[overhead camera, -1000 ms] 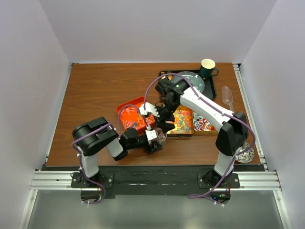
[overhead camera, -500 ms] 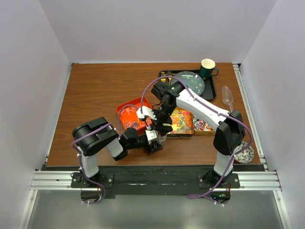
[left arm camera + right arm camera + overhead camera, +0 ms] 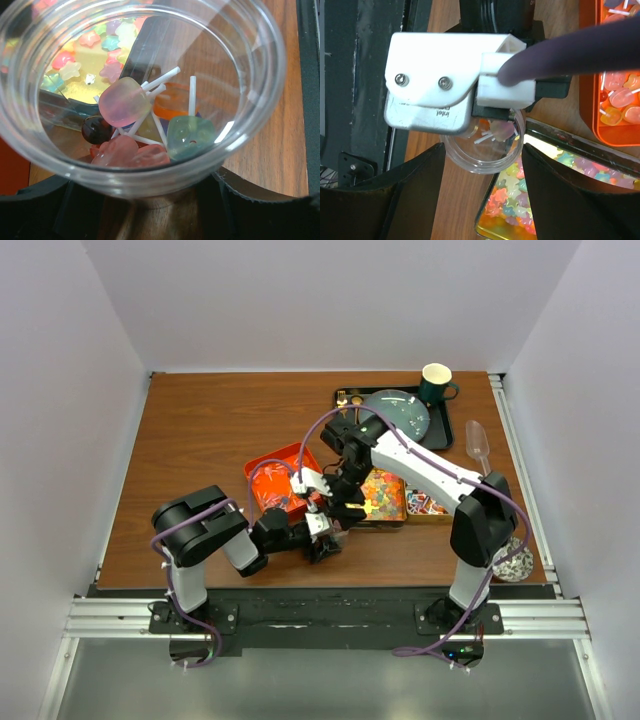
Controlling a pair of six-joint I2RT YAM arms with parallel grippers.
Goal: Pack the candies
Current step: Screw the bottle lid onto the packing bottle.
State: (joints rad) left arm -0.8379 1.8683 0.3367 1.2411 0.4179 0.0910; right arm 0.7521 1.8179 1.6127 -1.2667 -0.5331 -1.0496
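Observation:
A clear plastic cup (image 3: 150, 165) holds several jelly lollipop candies (image 3: 125, 102) with white sticks: pink, green, orange and red. My left gripper (image 3: 325, 540) is shut on the cup near the table's front edge; in its wrist view its black fingers (image 3: 270, 205) flank the cup's base. My right gripper (image 3: 482, 150) is open and empty directly above the cup (image 3: 485, 155), its fingers (image 3: 415, 190) spread wide to either side. More lollipops (image 3: 620, 97) lie in an orange tray (image 3: 262, 462). Star-shaped candies (image 3: 515, 200) fill a yellow tin (image 3: 385, 495) beside the cup.
A second tin with wrapped candies (image 3: 432, 505) sits right of the yellow one. At the back right, a black tray (image 3: 455, 430) carries a green plate (image 3: 400, 408) and a dark mug (image 3: 436, 383). A clear scoop (image 3: 478, 445) and a patterned bowl (image 3: 515, 562) lie at the right.
My right gripper has moved from over the tin edge toward the near side and now hangs over the cup. The left gripper and cup have stayed put.

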